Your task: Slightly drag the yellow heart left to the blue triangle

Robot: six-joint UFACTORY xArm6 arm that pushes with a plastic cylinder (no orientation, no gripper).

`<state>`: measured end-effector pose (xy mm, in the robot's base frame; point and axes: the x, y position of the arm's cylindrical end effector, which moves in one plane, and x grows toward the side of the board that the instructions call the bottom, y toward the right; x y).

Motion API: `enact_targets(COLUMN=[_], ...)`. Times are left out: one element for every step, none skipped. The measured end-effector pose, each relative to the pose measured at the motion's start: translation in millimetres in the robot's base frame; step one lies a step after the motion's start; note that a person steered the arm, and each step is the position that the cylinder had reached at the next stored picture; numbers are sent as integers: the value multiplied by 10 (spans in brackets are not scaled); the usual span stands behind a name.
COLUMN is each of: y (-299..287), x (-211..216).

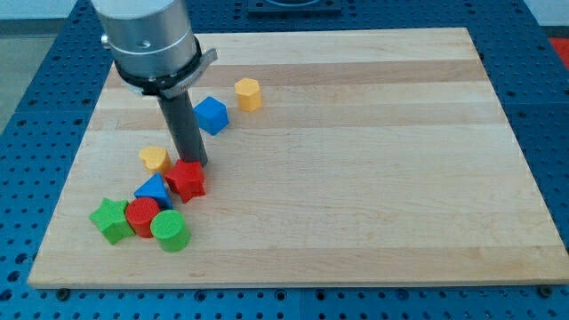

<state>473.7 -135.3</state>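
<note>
Yellow heart (155,159) lies just left of my tip (196,164), a bare rod gripping nothing; blue triangle (154,190) sits below-left. Red star (188,179) touches the tip: any sweep risks dragging it instead.

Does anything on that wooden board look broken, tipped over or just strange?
Nothing stands out. The blocks sit flat and whole on the board; my tip rests just above the red block, right of the yellow heart.

Yellow heart (154,158), blue triangle (153,190), red star (188,179), green cylinder (169,231)
</note>
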Motion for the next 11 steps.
enact_targets(y=[0,2,2,-63,-206,-369,-435,-521,-692,-721,-713], x=[143,107,-61,-106,-106,-106,-193,-308,-311,-299,-288])
